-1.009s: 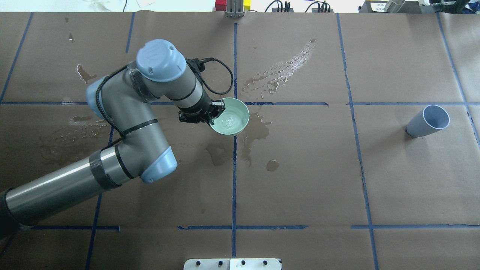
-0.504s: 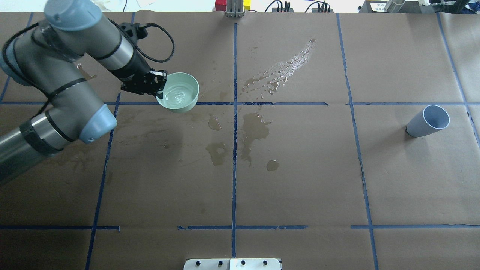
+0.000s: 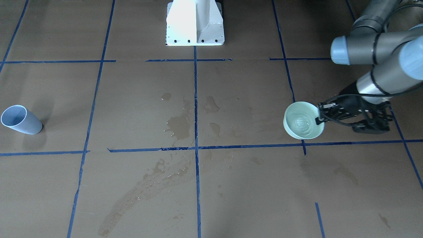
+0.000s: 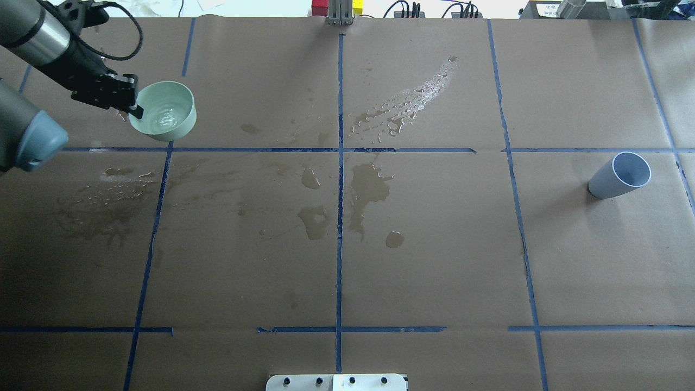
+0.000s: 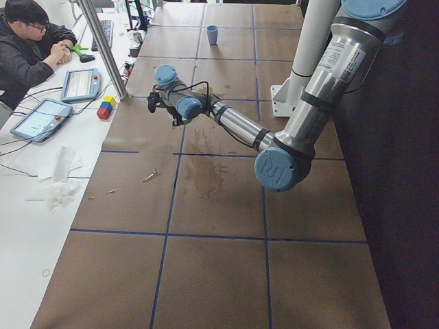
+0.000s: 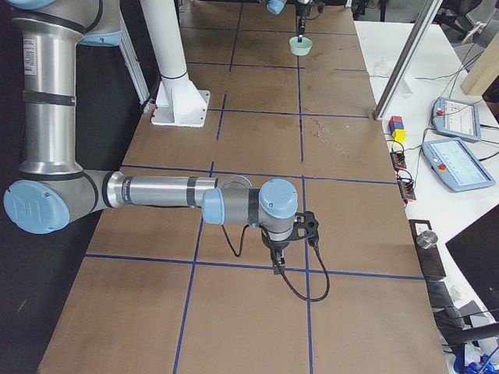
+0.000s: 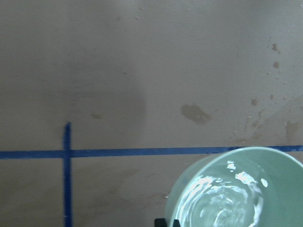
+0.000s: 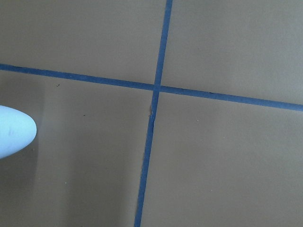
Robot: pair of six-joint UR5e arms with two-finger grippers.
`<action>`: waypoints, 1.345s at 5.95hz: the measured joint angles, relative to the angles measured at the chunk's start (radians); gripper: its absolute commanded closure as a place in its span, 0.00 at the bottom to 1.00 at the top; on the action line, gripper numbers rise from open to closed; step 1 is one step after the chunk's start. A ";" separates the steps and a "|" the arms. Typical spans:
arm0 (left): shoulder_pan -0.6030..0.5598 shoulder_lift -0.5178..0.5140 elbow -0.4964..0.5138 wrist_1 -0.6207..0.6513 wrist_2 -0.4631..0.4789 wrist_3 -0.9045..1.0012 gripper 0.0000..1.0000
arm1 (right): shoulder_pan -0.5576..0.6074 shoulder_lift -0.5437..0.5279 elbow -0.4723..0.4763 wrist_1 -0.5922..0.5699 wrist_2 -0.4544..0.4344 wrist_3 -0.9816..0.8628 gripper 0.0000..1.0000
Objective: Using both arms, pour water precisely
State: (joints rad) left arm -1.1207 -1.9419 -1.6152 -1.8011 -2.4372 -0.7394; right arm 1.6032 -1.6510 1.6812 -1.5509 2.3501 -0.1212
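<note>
My left gripper (image 4: 134, 108) is shut on the rim of a pale green bowl (image 4: 165, 111) and holds it level above the table's far left part. Clear rippling water (image 7: 222, 205) lies in the bowl, which also shows in the front-facing view (image 3: 304, 124) and the left wrist view (image 7: 279, 175). A grey-blue cup (image 4: 619, 176) stands empty far to the right, also in the front-facing view (image 3: 21, 119). My right gripper (image 6: 279, 257) shows only in the exterior right view, low over the table; I cannot tell whether it is open or shut. The cup's edge (image 8: 14, 132) shows in the right wrist view.
Brown paper with blue tape lines covers the table. Dark wet patches (image 4: 369, 187) and glossy droplets (image 4: 418, 98) lie around the middle. The white pedestal (image 3: 195, 23) stands at the robot's side. An operator (image 5: 27, 41) and tablets (image 6: 456, 164) are along the far edge.
My left arm has carried the bowl from the table's middle leftward and farther away, to the far left. The cup has not moved.
</note>
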 measured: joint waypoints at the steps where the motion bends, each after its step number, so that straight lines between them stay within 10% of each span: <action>1: -0.035 0.060 0.000 -0.001 -0.014 0.098 1.00 | 0.000 -0.001 0.000 0.000 0.003 0.000 0.00; 8: -0.051 0.298 0.180 -0.396 -0.010 0.239 1.00 | -0.002 -0.001 0.000 0.000 0.003 0.000 0.00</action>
State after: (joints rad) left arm -1.1721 -1.6439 -1.4355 -2.1973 -2.4469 -0.5001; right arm 1.6015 -1.6521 1.6810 -1.5508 2.3534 -0.1212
